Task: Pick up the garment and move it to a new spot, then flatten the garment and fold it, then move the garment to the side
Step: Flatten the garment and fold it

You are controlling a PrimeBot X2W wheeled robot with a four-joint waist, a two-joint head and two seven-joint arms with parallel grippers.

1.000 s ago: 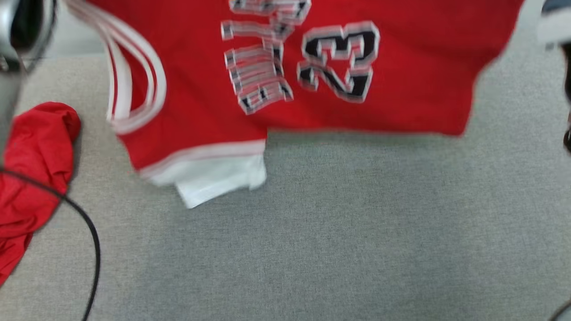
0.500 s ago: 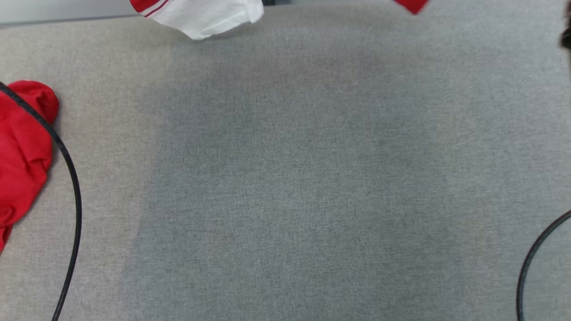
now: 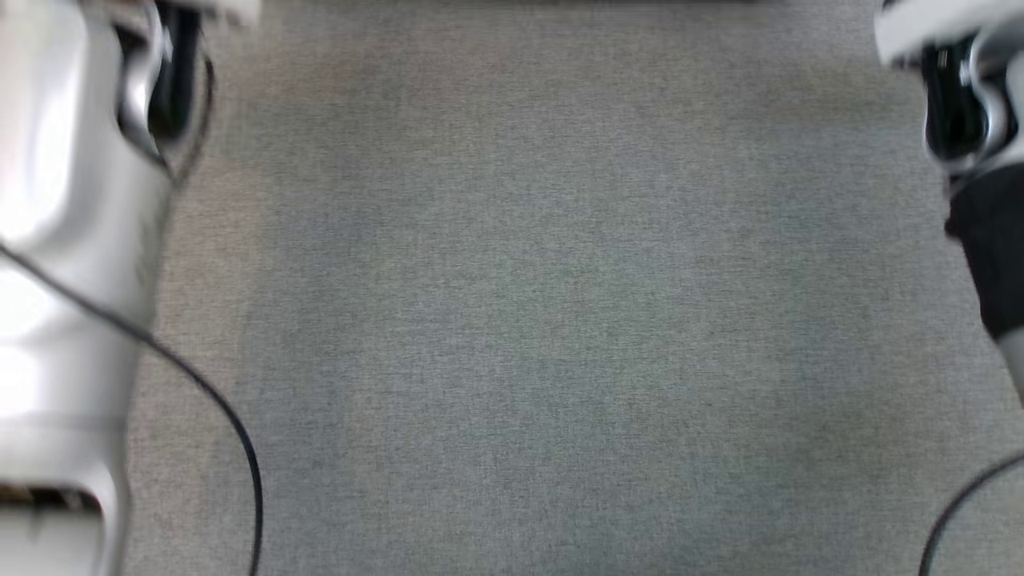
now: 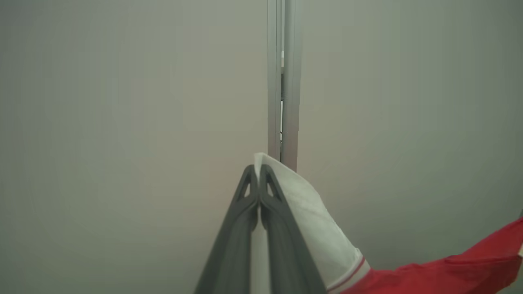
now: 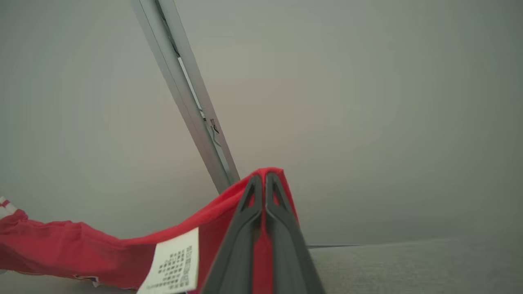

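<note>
In the left wrist view the two dark grey fingers [image 4: 239, 228] of the left jaws are pressed flat together, matte and tapering, with small triangular cut-outs near the tips. They pinch a corner of the garment [image 4: 314, 220], here a smooth white panel folded over the right-hand finger and edged with a thin red stripe, then crumpled red cloth running off to the lower right. Beyond stands a plain pale wall [image 4: 122, 102] split by an upright aluminium post [image 4: 282, 81]. The right wrist view gives the other end: the right jaws are likewise closed tight, fingers [image 5: 239, 241] clamped on a peaked fold of red fabric. From there the cloth sags leftward in a slack curve and carries a white care label [image 5: 173, 265] whose dark print is too small to read. Behind it lies a strip of grey counter [image 5: 408, 265]. The garment hangs between the two jaws; whether its low edge touches the counter I cannot tell. The blurred head view adds the glossy pale left forearm [image 3: 56, 240], the right forearm [image 3: 988, 112] with a black section, thin black cables [image 3: 200, 382] curling at both lower corners, and, farthest, the counter's woven, speckled grey surface.
</note>
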